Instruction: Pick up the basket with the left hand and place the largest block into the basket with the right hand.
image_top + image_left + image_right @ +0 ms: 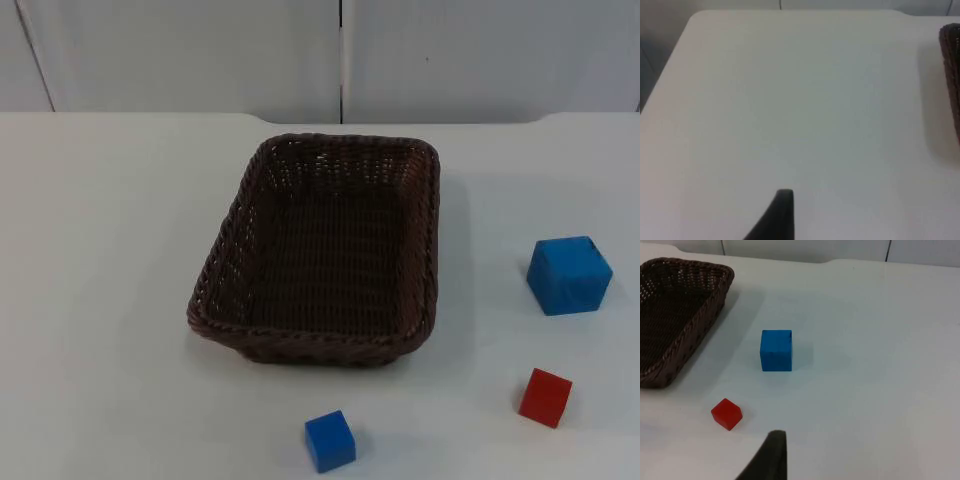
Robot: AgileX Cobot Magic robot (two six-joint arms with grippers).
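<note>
1. Nearest me on the bench [100, 250], a small blue block [330, 440] and, to its right, a small red block [545, 397].
2. Farther right, the largest blue block [569, 275], clear of the basket and on the right arm's side.
3. Mid-bench, the brown wicker basket [225, 245], empty, long axis running near to far.
4. My left pincer [782, 210] hangs over bare bench with the basket rim off to its right; my right pincer [772, 452] looks onto the largest block. I cannot tell either one's opening; I see neither touching anything.

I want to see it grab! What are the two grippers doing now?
Left gripper: above bare table, holding nothing; open or shut, cannot tell.
Right gripper: near the red block, holding nothing; cannot tell.
</note>
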